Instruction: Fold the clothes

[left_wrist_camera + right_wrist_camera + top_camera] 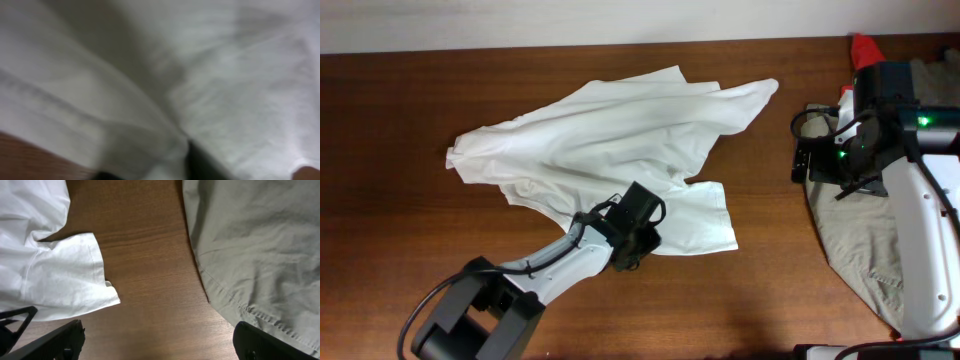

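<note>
A white T-shirt (610,130) lies crumpled and spread across the middle of the wooden table. My left gripper (632,245) sits at its near edge, by the lower right sleeve. In the blurred left wrist view the white cloth (225,75) fills the frame and bunches between the dark fingertips (152,172), so the gripper looks shut on it. My right gripper (157,340) is open and empty above bare wood, between the shirt's sleeve (50,275) and a grey-green garment (260,240).
The grey-green garment (860,240) lies at the right edge of the table under the right arm. A red item (865,47) shows at the back right. Bare wood (760,200) runs between the two garments.
</note>
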Robot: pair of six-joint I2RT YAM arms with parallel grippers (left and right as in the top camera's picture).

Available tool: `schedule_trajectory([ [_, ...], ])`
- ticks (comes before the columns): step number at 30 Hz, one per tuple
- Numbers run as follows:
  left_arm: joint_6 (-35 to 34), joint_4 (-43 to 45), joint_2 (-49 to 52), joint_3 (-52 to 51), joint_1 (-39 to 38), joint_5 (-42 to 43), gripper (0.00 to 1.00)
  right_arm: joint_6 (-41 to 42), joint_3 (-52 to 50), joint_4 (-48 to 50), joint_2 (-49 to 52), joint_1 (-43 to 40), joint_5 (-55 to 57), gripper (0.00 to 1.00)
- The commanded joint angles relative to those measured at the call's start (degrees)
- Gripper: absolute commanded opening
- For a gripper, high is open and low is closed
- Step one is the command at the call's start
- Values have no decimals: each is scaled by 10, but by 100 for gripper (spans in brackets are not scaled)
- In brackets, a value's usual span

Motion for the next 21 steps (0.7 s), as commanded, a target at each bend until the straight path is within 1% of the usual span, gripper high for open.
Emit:
schedule_trajectory([
  [1, 8, -21, 16, -11, 11, -44, 1, -2, 5, 0, -3, -3, 9, 99],
  [3, 29, -66, 8, -11, 43, -47, 1, -2, 5, 0, -3, -3, 13, 99],
  [5, 61, -155, -29, -11, 107, -48, 0, -1, 5, 0, -3, -3, 22, 99],
  [7, 146, -244, -97, -11, 194, -51, 1, -1, 5, 0, -2, -3, 22, 99],
  [9, 196, -304, -155, -11, 261, -69, 1, -1, 0, 0, 3, -3, 21, 99],
  [10, 222, -346, -200, -11, 316, -87, 1, 0, -4, 0, 9, -2, 18, 99],
  [11, 247, -370, -241, -11, 367, -98, 0, 1, -10, 0, 16, -2, 10, 100],
  [14, 323, -389, -321, -11, 475, -98, 0, 1, -46, 23, 33, -2, -23, 95],
  [16, 328, -408, -348, -11, 518, -97, 1, 1, -86, 57, 43, -2, -64, 90],
  [17, 341, -414, -349, -11, 526, -98, 1, 1, -125, 86, 49, -2, -114, 88],
  [19, 342, -417, -344, -11, 525, -97, 1, 2, -176, 128, 54, -2, -159, 86],
  [20, 342, -418, -341, -11, 525, -97, 1, 10, -207, 159, 55, -2, -176, 83],
  [21, 342, -418, -337, -11, 525, -97, 1, 25, -259, 217, 55, -2, -204, 77],
])
